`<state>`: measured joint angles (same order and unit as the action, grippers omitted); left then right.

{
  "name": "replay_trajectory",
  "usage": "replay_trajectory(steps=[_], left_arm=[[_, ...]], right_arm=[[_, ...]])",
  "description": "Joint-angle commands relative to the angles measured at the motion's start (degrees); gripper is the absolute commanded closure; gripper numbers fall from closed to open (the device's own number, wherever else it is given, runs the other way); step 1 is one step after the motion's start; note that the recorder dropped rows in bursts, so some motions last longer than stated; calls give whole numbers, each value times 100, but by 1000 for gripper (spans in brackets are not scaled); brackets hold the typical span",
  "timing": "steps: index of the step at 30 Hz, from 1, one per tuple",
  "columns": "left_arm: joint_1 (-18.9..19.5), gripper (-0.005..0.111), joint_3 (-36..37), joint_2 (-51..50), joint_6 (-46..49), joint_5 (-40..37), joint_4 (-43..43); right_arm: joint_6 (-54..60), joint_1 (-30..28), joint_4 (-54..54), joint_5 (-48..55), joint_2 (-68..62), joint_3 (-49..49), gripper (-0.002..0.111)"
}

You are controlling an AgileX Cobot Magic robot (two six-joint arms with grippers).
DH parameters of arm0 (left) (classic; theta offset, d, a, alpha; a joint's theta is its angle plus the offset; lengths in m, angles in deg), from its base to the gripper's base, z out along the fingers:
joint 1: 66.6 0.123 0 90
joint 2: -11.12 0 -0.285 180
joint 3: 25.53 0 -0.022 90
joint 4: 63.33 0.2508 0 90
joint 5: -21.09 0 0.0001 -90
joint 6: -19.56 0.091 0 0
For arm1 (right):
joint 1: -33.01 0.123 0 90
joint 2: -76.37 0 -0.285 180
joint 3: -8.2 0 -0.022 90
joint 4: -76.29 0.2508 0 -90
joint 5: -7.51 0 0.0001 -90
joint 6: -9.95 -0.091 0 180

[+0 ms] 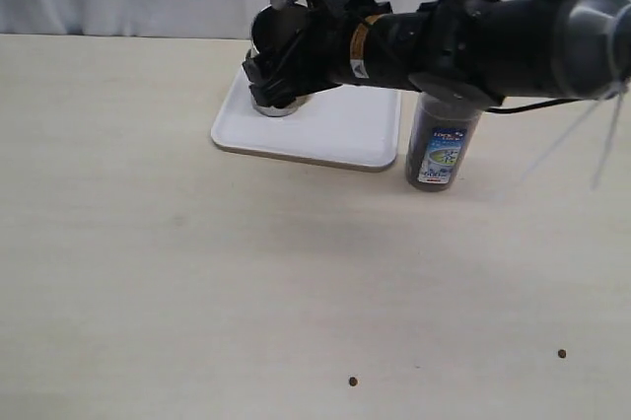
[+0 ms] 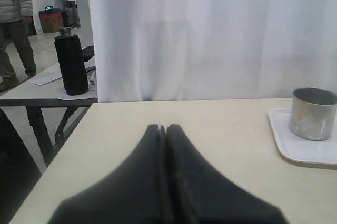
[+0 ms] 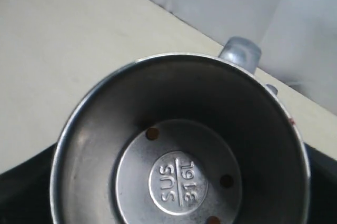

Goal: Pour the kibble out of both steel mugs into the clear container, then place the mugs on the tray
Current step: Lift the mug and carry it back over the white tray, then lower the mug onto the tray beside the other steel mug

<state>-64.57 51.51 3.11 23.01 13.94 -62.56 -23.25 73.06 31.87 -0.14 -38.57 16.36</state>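
Mug [image 3: 174,129] in the right claw [image 1: 264,80], whose dark fingers look clamped on its sides, hangs tipped with its mouth toward the wrist and a few pellets [image 3: 152,133] inside. Just below that claw lie the tray [image 1: 335,134] and the other mug [image 1: 276,105], standing upright. Bare tray runs back along the arm toward the container [image 1: 431,149]. The left claw [image 2: 164,128], pressed together on nothing, is farther off.

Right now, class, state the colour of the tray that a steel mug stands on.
White; the tray shows best in the exterior view.
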Motion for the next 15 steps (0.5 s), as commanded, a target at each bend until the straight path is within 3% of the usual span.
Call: replay_trajectory(steps=[1, 8, 15], left_arm=[[-26, 107, 18, 23, -32, 19, 6], [-26, 107, 18, 23, -32, 19, 6], [-26, 107, 18, 23, -32, 19, 6]], right_arm=[[54, 6, -16, 416, -633, -620, 104], [59, 6, -16, 1392, -1417, -1556, 104], [59, 6, 51, 1686, -1813, -1900, 104]])
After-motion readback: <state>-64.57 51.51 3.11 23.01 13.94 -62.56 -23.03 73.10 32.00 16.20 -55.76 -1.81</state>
